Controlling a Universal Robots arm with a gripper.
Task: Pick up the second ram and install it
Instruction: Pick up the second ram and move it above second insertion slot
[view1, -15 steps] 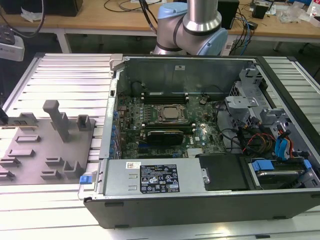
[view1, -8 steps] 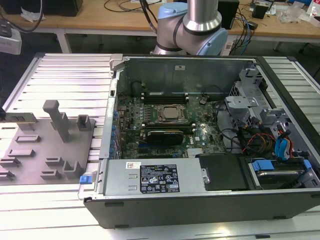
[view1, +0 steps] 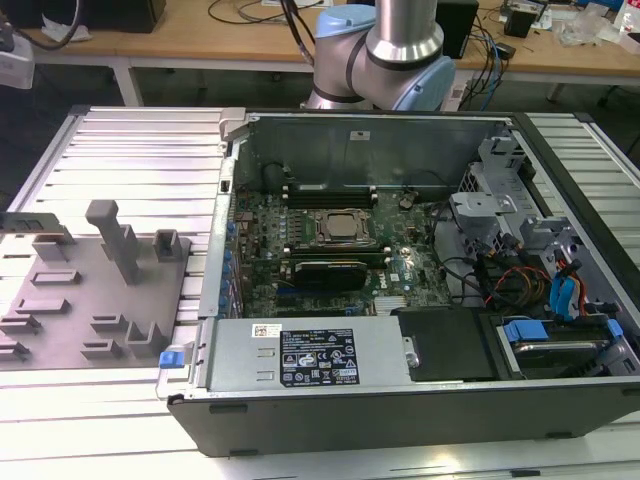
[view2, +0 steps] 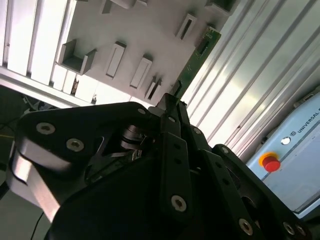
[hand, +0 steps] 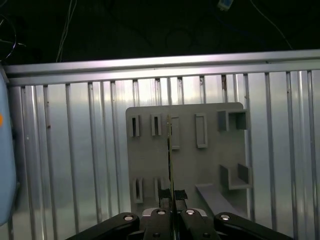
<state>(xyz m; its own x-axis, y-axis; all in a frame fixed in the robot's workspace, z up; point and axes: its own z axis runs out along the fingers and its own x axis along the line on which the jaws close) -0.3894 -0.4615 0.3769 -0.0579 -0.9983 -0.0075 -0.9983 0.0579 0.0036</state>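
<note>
Gripper (hand: 171, 194) clamped on ram (hand: 170, 145), edge-on over grey slotted holder (hand: 210, 165) on ribbed surface (hand: 75, 150); red button (view2: 270, 163) nearby.

The exterior view looks steeply down on the open computer case (view1: 350, 145) — both wrist views, nearer, face the gray fixture plate (hand: 190, 170) (view2: 145, 30) (view1: 100, 290) it shares.

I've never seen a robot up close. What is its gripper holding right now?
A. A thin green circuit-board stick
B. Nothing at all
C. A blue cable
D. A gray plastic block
A: in the second wrist view the gripper is closed on one end of the second ram, a narrow green board that sticks out over the gray holder plate.
</note>
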